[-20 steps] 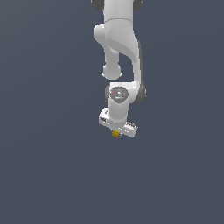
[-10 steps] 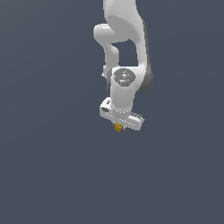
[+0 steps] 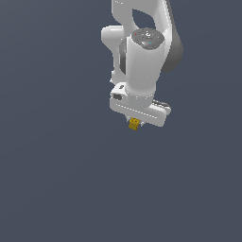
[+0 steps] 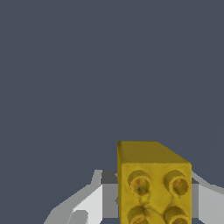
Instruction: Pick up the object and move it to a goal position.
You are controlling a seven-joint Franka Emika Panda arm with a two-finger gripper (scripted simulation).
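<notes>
The small mustard-yellow toy brick is plain yellow, with darker ochre shading inside its round studs in the wrist view. The glossy white robot arm has dark grey joint bands. Its fingers are white with grey shading. The background is uniform slate grey.

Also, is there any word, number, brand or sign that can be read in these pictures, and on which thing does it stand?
None can be read.
Yellow toy brick: only round studs, no letters.
Gripper and white arm: small red and blue dots on the top cap, too small to read as a sign.
</notes>
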